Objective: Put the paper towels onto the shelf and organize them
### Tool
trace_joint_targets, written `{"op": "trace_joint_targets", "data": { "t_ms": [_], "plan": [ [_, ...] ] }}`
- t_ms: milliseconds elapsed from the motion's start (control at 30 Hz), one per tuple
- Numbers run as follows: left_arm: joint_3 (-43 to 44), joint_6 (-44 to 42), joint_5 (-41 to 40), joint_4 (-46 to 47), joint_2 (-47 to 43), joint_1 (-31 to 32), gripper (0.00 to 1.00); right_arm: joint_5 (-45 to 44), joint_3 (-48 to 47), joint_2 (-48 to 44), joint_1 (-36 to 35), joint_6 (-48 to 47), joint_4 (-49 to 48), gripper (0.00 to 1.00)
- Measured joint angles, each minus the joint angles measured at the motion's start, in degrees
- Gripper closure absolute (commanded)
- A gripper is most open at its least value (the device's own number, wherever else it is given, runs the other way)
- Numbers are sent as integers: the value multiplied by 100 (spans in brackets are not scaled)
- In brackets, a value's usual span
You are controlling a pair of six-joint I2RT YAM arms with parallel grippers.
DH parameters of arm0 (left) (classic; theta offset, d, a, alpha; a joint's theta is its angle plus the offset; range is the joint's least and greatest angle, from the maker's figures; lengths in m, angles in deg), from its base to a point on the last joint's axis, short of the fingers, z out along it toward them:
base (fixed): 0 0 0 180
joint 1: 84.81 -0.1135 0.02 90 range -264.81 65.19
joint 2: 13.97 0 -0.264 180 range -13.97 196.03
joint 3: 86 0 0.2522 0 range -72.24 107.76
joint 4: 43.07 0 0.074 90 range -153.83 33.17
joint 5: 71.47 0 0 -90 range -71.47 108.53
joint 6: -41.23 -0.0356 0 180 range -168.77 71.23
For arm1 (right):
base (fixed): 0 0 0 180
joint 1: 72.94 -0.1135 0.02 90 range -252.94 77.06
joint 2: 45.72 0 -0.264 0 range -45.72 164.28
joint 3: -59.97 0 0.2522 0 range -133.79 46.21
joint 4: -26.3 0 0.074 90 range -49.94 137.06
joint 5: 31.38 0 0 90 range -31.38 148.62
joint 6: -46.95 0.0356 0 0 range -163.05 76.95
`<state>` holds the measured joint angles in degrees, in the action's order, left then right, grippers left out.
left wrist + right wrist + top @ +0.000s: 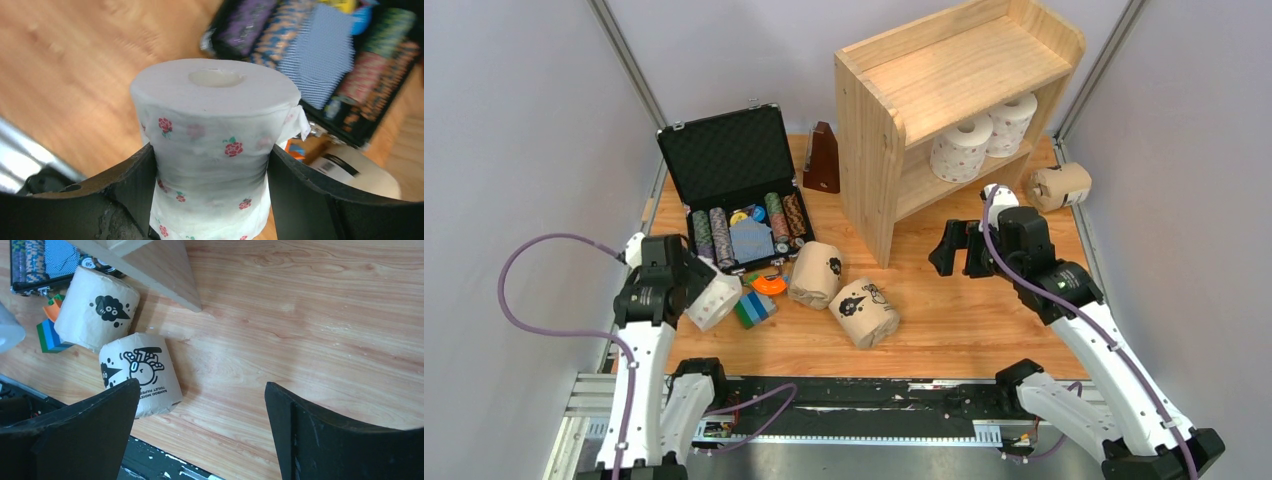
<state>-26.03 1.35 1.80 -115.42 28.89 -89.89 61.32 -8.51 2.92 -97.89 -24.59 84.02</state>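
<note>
My left gripper [702, 300] is shut on a white paper towel roll [215, 140] with small red flowers, held above the table at the left; that roll shows in the top view [714, 300]. Two white rolls [961, 148] [1011, 122] stand on the lower tier of the pine shelf [954, 70]. Two tan kraft rolls [816, 273] [865, 312] lie mid-table, also in the right wrist view [96, 307] [140, 371]. A third tan roll [1059, 185] lies right of the shelf. My right gripper [964, 250] is open and empty in front of the shelf.
An open black foam-lined case [739, 195] with poker-chip stacks sits left of the shelf. A brown wedge-shaped object [823, 160] stands right of it. Small orange and blue-green blocks [759, 300] lie by the case. The table's front edge has a black rail [854, 395].
</note>
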Motion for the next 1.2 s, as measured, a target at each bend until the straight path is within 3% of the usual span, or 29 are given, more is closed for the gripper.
{"op": "trace_joint_targets", "data": {
  "t_ms": [400,733,1000,1200],
  "plan": [
    [-164,-2024,2492,2380,-1104,345,59,1300,-990,525,0,-164,11,6],
    [-1117,-2949,4234,4581,-1521,1884,65,2603,-2216,1200,-170,-57,44,7],
    [-1373,-3543,5440,6026,-1600,2433,66,2778,-2889,1582,-866,-28,256,12],
    [-1357,-4122,5847,6481,-1381,2999,66,2387,-3521,2293,-1217,389,551,18]
  ]
}}
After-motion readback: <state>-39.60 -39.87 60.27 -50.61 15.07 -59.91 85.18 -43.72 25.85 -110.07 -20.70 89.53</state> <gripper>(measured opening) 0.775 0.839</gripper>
